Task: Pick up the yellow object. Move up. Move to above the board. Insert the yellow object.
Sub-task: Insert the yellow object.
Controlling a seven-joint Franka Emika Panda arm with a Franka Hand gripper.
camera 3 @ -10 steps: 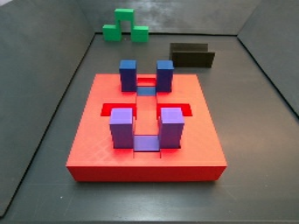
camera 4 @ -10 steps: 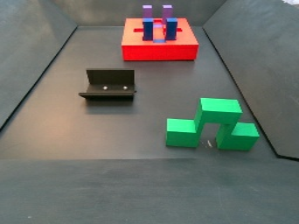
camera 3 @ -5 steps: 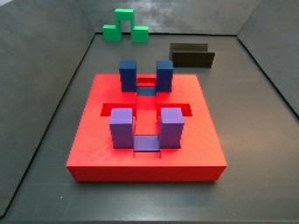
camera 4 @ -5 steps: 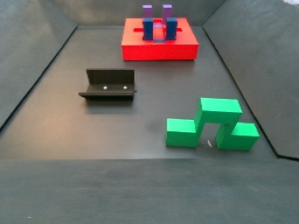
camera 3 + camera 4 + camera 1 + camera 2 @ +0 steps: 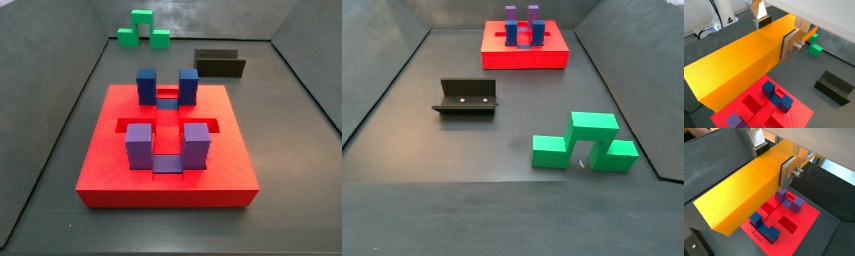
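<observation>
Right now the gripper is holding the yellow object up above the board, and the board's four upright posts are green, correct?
Not quite: the posts are blue-purple, as both side views show; only the small blocks are green. The rest holds: in both wrist views the gripper is shut on the yellow object above the board.

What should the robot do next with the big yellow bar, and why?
Probably lower it straight down. In both wrist views the hand grips the yellow bar above the red board, not yet in its slot.
</observation>
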